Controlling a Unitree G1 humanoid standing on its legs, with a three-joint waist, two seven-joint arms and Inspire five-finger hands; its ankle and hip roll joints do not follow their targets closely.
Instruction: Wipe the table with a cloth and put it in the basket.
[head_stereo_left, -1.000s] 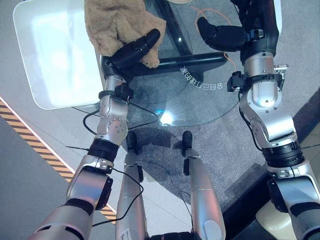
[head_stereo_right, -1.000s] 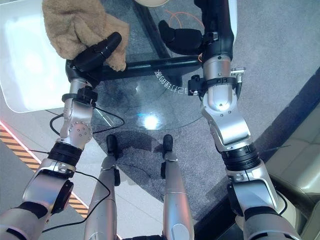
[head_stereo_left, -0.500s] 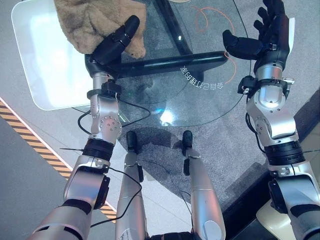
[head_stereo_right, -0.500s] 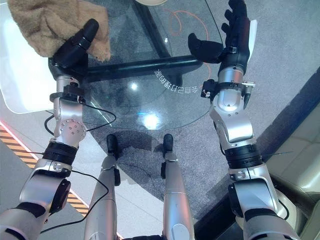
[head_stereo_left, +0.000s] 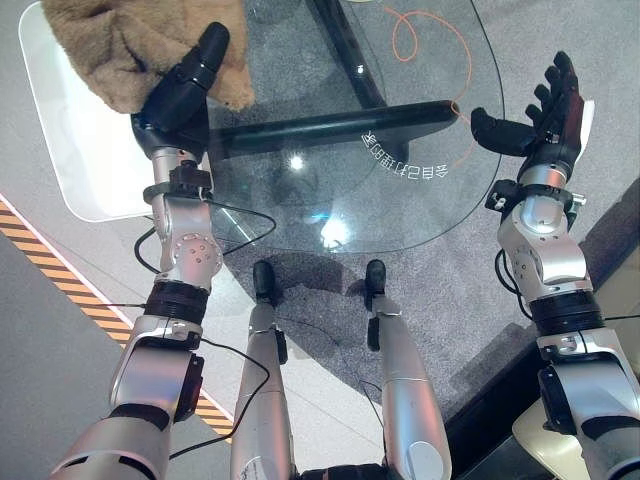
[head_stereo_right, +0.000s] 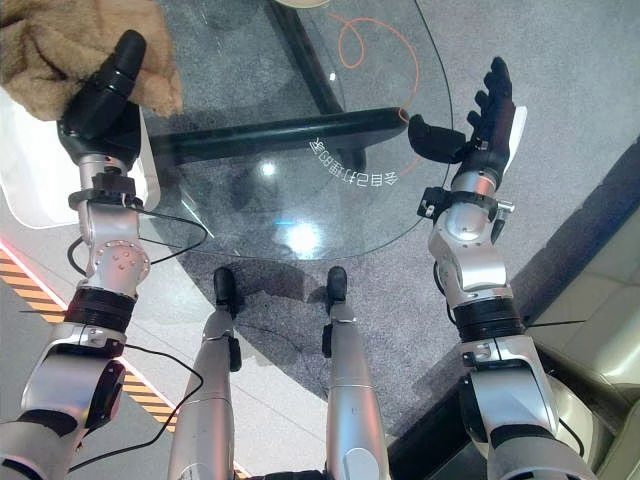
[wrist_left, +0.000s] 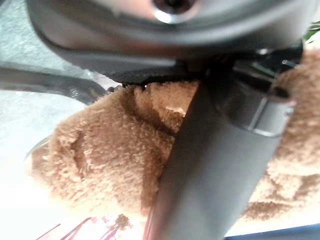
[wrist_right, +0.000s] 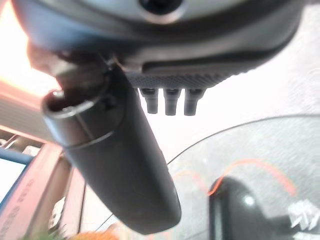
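A fluffy brown cloth (head_stereo_left: 110, 45) hangs bunched at the far left edge of the round glass table (head_stereo_left: 330, 200). My left hand (head_stereo_left: 180, 90) is shut on it. The left wrist view shows the thumb (wrist_left: 215, 165) pressed across the cloth (wrist_left: 100, 160). My right hand (head_stereo_left: 545, 110) is raised just past the table's right rim. It is open, with straight spread fingers and nothing in it. Its thumb (wrist_right: 115, 165) stands clear of the glass in the right wrist view.
A white rounded surface (head_stereo_left: 80, 150) lies to the left of the table, partly under the cloth. Beneath the glass run a black base bar (head_stereo_left: 330, 125) and an orange cable loop (head_stereo_left: 420, 30). Yellow-black striped tape (head_stereo_left: 60, 270) crosses the floor at the left.
My left hand has carried the cloth leftward across the glass to the table's left edge. My right hand has swung from over the black bar out past the right rim.
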